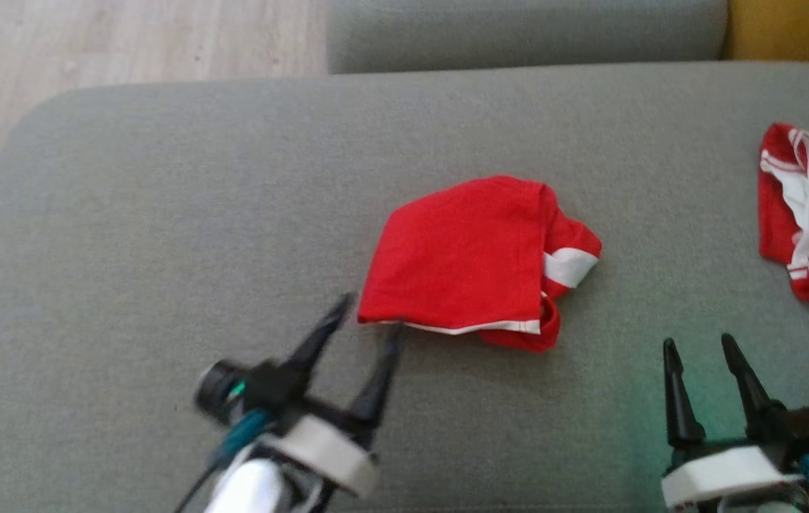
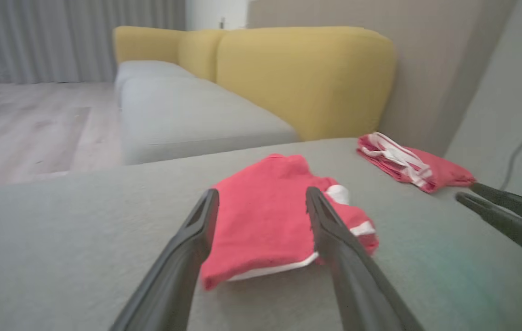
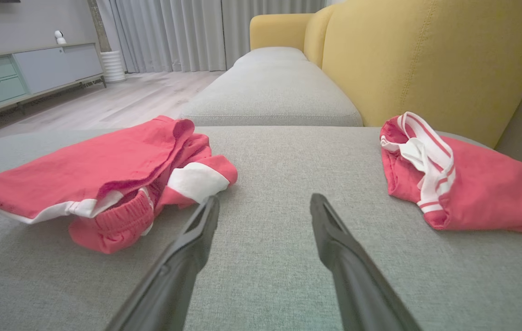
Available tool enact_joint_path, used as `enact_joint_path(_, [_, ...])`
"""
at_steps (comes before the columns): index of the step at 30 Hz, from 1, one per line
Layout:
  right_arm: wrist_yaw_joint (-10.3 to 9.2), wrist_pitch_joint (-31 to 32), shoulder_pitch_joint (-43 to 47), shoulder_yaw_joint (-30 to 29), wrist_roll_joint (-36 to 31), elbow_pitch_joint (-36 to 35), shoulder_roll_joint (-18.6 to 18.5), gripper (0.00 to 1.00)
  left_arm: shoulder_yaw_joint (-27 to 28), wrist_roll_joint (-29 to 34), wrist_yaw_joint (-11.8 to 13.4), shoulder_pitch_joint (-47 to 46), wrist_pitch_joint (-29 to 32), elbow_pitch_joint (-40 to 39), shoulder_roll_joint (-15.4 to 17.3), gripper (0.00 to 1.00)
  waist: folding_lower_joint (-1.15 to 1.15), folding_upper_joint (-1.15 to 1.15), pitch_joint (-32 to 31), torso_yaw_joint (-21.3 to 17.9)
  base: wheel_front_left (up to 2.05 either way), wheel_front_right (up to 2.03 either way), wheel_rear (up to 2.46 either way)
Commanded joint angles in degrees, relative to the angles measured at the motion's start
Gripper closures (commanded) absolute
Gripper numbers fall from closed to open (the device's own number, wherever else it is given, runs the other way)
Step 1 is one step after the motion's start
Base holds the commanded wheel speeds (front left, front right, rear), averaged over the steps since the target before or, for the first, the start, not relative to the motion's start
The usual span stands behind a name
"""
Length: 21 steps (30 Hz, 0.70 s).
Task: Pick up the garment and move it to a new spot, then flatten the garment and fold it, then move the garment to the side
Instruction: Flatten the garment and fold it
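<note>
A red garment with white trim (image 1: 472,260) lies folded into a compact bundle in the middle of the grey sofa cushion (image 1: 162,214). My left gripper (image 1: 370,315) is open, its fingertips at the bundle's near left corner; both tips are in the air, well above the hem. In the left wrist view the garment (image 2: 265,216) sits just beyond the spread fingers (image 2: 196,239). My right gripper (image 1: 700,343) stands open to the right of the bundle, nothing between its fingers. In the right wrist view the garment (image 3: 104,174) lies to the left of that gripper (image 3: 264,202).
A second red garment with white stripes (image 1: 807,210) lies at the cushion's right edge (image 3: 463,184). A yellow sofa backrest (image 3: 426,59) rises behind it. Another grey cushion (image 1: 518,32) lies beyond, wooden floor (image 1: 91,43) to the left.
</note>
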Motion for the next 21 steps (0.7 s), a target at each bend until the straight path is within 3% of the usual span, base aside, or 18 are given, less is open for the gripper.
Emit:
enact_joint_path(1, [-0.05, -0.22, -3.19, 1.67, 0.01, -2.11, -0.39, 0.0, 0.61, 0.34, -0.09, -3.09, -0.69, -0.83, -0.25, 0.0, 0.0, 0.0, 1.25, -1.26, 0.0, 0.0, 0.0])
enact_joint_path(8, [-0.05, -0.22, -5.91, 3.06, 1.2, -2.47, -0.39, 0.0, -13.93, -2.43, -0.67, -15.09, 0.52, 10.32, -0.25, 0.0, 0.0, 0.0, 4.85, -6.21, 0.0, 0.0, 0.0])
enact_joint_path(21, [-0.05, -0.22, -7.35, 3.5, 2.58, -1.97, -0.39, 0.0, -23.6, -10.38, 6.61, -27.86, 5.2, 23.9, -0.26, 0.0, 0.0, 0.0, 7.02, -12.11, 0.0, 0.0, 0.0])
